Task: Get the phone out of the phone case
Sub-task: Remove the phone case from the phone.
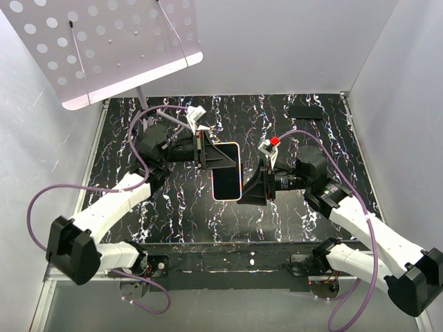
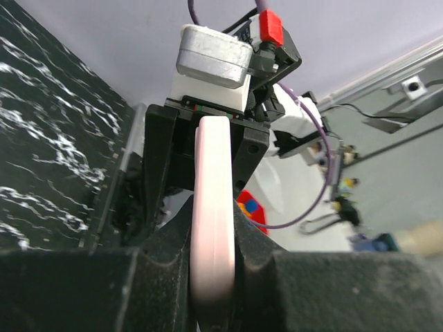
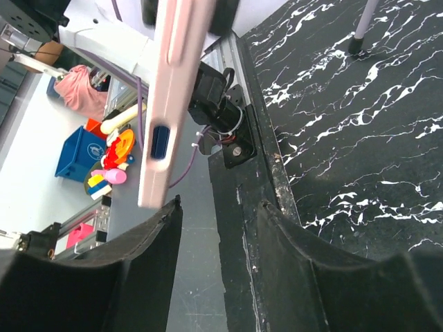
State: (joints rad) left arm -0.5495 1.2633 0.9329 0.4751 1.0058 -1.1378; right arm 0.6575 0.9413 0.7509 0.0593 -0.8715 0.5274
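Observation:
The phone in its pink case [image 1: 226, 170] is held above the black marbled table [image 1: 173, 207] near the middle. My left gripper [image 1: 210, 156] is shut on its left side. In the left wrist view the pink case edge [image 2: 212, 207] sits clamped between my left gripper's [image 2: 213, 238] two black fingers. My right gripper [image 1: 250, 188] is open just right of the phone's lower right edge. In the right wrist view the pink case edge [image 3: 173, 97] with a dark side slot hangs just beyond the left finger, outside the gap of my right gripper [image 3: 216, 207].
A white perforated plate [image 1: 104, 48] on a thin pole stands over the back left corner. A flat black object [image 1: 308, 111] lies at the back right. White walls close in the left, back and right sides. The table's front rail [image 1: 228, 252] runs along the arm bases.

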